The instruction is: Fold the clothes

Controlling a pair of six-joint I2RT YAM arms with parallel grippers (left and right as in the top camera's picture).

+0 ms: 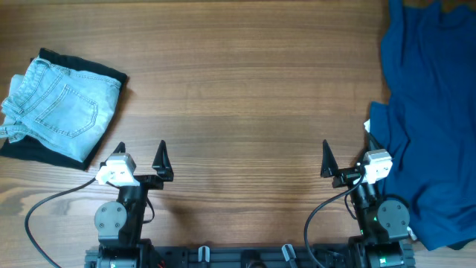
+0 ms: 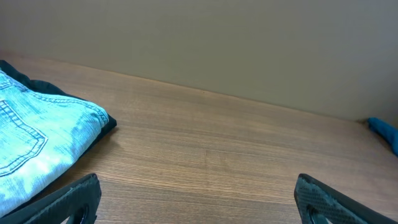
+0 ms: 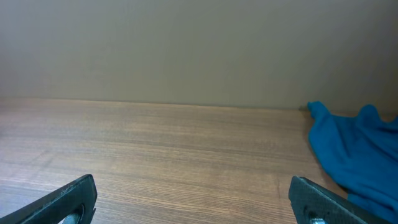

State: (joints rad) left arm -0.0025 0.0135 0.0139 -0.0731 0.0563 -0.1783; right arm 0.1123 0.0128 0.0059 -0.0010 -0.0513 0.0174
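The clothes lie at both ends of the table. Folded pale-blue denim shorts point(image 1: 63, 108) rest on a black garment point(image 1: 83, 68) at the far left, and both also show in the left wrist view, the shorts point(image 2: 43, 143) over the black edge point(image 2: 38, 86). A large deep-blue shirt point(image 1: 431, 126) is crumpled along the right side, and its near edge point(image 3: 354, 146) appears in the right wrist view. My left gripper point(image 1: 141, 152) stands open over bare wood, right of the shorts. My right gripper point(image 1: 347, 152) is open too, just left of the shirt's edge. Neither holds anything.
The wooden table point(image 1: 238, 97) stretches bare between the two piles. A plain wall rises behind its far edge. A tip of the blue shirt point(image 2: 385, 130) shows at the right of the left wrist view. Both arm bases and cables sit at the near edge.
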